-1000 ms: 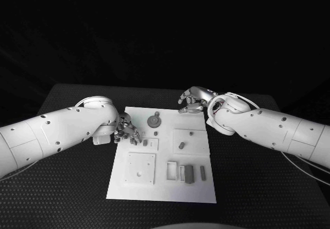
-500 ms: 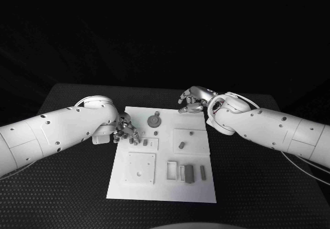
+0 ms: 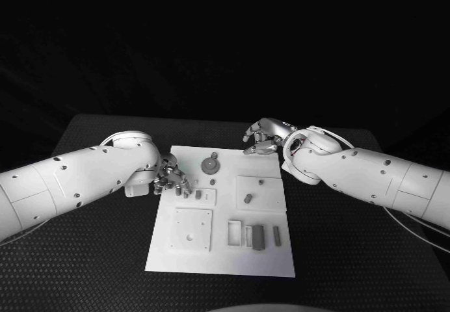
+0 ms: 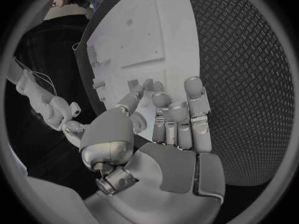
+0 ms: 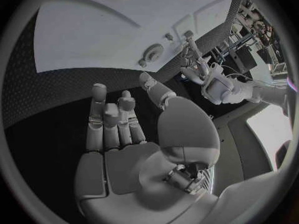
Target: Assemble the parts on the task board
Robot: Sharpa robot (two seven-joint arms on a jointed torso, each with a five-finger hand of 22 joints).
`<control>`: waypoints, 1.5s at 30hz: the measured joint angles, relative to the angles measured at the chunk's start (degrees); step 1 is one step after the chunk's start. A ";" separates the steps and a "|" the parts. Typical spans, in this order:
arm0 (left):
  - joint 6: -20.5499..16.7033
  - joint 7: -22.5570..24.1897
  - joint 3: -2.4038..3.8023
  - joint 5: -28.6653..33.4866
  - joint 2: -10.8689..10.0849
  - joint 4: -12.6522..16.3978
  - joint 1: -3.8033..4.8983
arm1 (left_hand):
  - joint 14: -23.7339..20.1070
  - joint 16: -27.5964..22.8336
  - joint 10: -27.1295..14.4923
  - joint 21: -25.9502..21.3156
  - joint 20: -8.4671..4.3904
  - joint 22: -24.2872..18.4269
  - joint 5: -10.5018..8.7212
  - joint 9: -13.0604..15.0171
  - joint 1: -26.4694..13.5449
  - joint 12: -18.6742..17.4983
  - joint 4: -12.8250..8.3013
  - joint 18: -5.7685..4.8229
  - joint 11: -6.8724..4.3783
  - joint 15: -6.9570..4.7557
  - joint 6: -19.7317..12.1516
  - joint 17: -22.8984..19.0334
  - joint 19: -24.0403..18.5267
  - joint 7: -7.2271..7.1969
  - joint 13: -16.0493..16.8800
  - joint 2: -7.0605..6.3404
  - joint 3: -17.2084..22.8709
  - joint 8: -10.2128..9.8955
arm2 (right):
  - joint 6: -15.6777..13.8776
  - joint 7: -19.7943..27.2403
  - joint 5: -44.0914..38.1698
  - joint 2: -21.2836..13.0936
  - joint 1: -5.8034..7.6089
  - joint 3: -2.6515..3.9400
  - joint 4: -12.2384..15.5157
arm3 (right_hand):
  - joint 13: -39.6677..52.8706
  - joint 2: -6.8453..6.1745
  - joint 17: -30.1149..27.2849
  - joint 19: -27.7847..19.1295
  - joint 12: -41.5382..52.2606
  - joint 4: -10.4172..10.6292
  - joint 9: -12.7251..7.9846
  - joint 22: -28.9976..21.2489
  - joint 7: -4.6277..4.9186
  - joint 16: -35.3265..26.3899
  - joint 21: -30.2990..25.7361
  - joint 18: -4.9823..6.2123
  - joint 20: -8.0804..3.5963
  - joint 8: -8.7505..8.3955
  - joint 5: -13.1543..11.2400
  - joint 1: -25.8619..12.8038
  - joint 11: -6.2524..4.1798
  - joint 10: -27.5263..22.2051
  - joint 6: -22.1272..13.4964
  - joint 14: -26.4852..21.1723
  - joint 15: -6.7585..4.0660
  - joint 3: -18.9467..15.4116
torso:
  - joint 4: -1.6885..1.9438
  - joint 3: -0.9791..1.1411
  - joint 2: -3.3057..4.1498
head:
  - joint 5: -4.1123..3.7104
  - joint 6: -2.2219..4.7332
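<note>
The task board [image 3: 225, 218] lies mid-counter [image 3: 93, 260], its small grey parts [image 3: 264, 235] scattered over it; they look light, rigid and smooth, best pinched across their narrow sides. The left hand [image 3: 172, 180] hovers at the board's left edge, thumb and finger nearly closed about a small grey block; the right hand [image 3: 264, 136] hangs past the far corner, holding nothing.

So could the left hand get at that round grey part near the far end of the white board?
Probably yes. The left hand hovers nearly closed about a small block at the task board's left edge, and nothing stands between it and the round grey part.
</note>
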 measured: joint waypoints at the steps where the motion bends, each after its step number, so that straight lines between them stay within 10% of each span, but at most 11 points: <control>1: -0.46 0.10 0.00 0.35 -0.18 0.00 0.05 | -0.02 0.00 0.00 0.00 0.00 0.00 0.00 0.00 -0.40 0.00 0.15 0.00 0.00 -0.02 0.00 0.00 0.00 0.00 0.00 -0.02 -0.15 0.00 | 0.00 0.00 0.00 -0.01 0.00 0.00 0.00 | 0.00 0.00 0.00 0.00 0.00 0.00 0.00 0.00 0.00 0.00 0.00 0.00 0.00 0.00 0.00 0.00 0.00 0.00 0.00 0.00 0.00 0.00 | 0.02 -0.02 -0.01 | 0.00 0.04; 10: -10.51 2.59 1.71 5.97 -2.63 1.17 0.86 | -3.07 -2.34 -3.56 -2.02 -0.13 -0.01 0.24 -0.38 -0.51 -1.62 -0.95 -0.02 1.68 0.69 -3.96 -0.85 -3.07 1.33 -0.56 1.35 -0.01 -1.73 | -0.01 0.02 0.00 -0.21 0.00 0.00 0.02 | 0.00 0.00 0.00 0.00 0.00 0.00 0.00 0.00 -0.01 0.00 0.00 0.00 0.00 0.00 0.00 0.00 0.00 0.00 0.00 -0.01 0.01 0.00 | 0.06 -0.01 -0.03 | -0.15 0.44; 12: -14.74 5.22 1.76 6.93 -3.32 2.14 0.88 | -5.38 -4.69 -6.03 -3.87 0.75 -0.29 3.87 -0.42 3.78 -3.64 -3.49 -0.04 2.67 1.82 -5.75 -2.03 -5.75 2.54 -1.81 3.26 2.06 -2.11 | -0.01 0.02 0.01 -0.27 0.00 0.00 -0.06 | 0.00 0.00 0.00 0.00 0.00 0.00 0.00 0.00 -0.01 0.00 0.00 0.00 0.00 0.00 0.00 0.00 0.00 0.00 0.01 -0.02 0.02 0.00 | 0.06 0.02 -0.03 | -0.26 0.63; 16: -21.68 12.24 1.64 9.64 -2.98 2.56 0.86 | -14.45 -12.98 -15.51 -10.52 5.07 -3.13 4.88 -1.01 11.22 -11.34 -3.56 -0.05 6.02 6.19 -10.06 -5.94 -15.84 5.83 -6.44 2.05 5.67 -2.63 | -0.09 0.04 0.01 -0.45 0.00 0.00 -0.19 | 0.01 0.00 0.00 0.00 0.00 0.00 0.01 0.00 -0.02 0.00 0.00 0.00 0.00 0.00 0.00 0.00 0.00 0.00 0.01 -0.03 0.03 0.00 | 0.06 0.02 -0.03 | -0.42 0.99; 21: -29.26 22.75 0.77 11.56 -2.06 2.45 0.78 | -17.46 -17.27 -18.95 -13.16 7.21 -4.78 4.76 -1.64 14.39 -15.54 -4.06 -0.02 7.70 8.74 -11.32 -8.17 -19.02 6.76 -9.50 1.47 6.91 -2.63 | -0.23 0.09 0.05 -0.47 0.00 0.00 -0.26 | 0.01 0.00 0.01 0.00 0.00 0.00 0.00 0.00 -0.12 0.00 0.00 0.00 0.00 0.00 0.00 0.00 0.00 0.00 -0.04 -0.05 0.05 0.00 | 0.03 0.02 -0.01 | -0.35 1.48; 23: -31.03 25.94 0.45 11.59 -2.06 2.45 0.74 | -16.97 -20.10 -19.15 -14.23 8.29 -5.94 4.02 -3.09 19.82 -23.32 -4.43 0.00 9.90 10.27 -12.29 -9.80 -18.55 7.55 -15.74 0.27 8.55 -4.08 | -0.28 0.12 0.08 -0.46 0.00 0.00 -0.28 | 0.01 0.00 0.00 0.00 0.00 0.00 0.01 0.00 -0.02 0.00 0.00 0.00 0.00 0.00 0.00 0.00 0.00 0.00 0.07 0.04 -0.03 0.00 | 0.02 0.02 0.01 | -0.32 1.58; 27: -33.22 31.38 -1.60 9.64 -1.89 2.61 0.73 | -14.73 -23.59 -14.23 -16.08 9.56 -8.17 3.58 -6.68 22.90 -36.17 -4.42 0.00 11.04 11.01 -12.11 -11.33 -16.99 8.35 -26.14 0.15 6.34 -6.29 | -0.46 0.18 0.28 -0.52 0.00 0.00 -0.39 | 0.01 0.00 0.00 0.00 0.00 0.00 -0.05 0.00 -0.03 0.00 0.00 -0.01 0.00 0.00 0.00 0.00 0.00 0.00 0.17 0.10 -0.08 0.00 | -0.01 0.01 0.03 | -0.35 1.69; 32: -34.36 34.79 -3.80 2.34 -0.93 2.66 0.42 | -14.70 -24.48 -12.40 -17.08 9.51 -8.91 2.45 -8.48 24.29 -40.90 -4.46 0.00 11.27 11.04 -11.79 -11.38 -16.87 8.28 -29.59 -0.91 4.29 -7.01 | -0.65 0.25 0.51 -0.55 0.00 0.00 -0.50 | 0.01 0.00 0.00 0.00 0.00 0.00 -0.05 0.00 0.06 0.00 0.00 -0.01 0.00 0.00 0.00 0.00 0.00 0.00 0.08 0.10 -0.07 0.00 | -0.02 0.03 0.03 | -0.52 1.82; 36: -34.45 36.27 -4.17 -5.77 -0.22 2.48 -0.46 | -14.68 -24.80 -11.99 -17.31 9.74 -8.92 4.90 -9.18 22.65 -43.07 -4.45 0.00 11.66 11.05 -11.64 -11.14 -16.64 8.13 -30.99 -3.52 1.56 -7.01 | -0.76 0.31 0.61 -0.46 0.00 0.00 -0.64 | -0.04 0.00 0.01 0.00 0.00 0.00 -0.05 0.00 0.06 0.00 0.00 -0.01 0.00 0.00 0.00 0.00 0.00 0.00 0.07 0.10 -0.07 0.00 | -0.07 0.02 0.03 | -0.62 1.85; 45: -33.88 37.33 -4.37 -19.31 1.37 2.25 -1.65 | -8.96 -19.13 -9.06 -13.70 8.16 -5.97 4.16 -10.43 26.11 -46.24 -4.46 0.91 10.73 9.57 -9.20 -7.19 -9.68 6.77 -32.95 -2.38 1.79 -6.93 | -0.95 0.42 0.73 -0.29 0.00 0.00 -0.94 | -0.04 0.00 0.01 0.00 0.00 0.00 -0.04 0.00 0.06 0.00 0.00 0.00 0.00 0.00 0.00 0.00 0.00 0.00 0.06 0.09 -0.07 0.00 | -0.10 0.02 0.07 | -0.67 1.91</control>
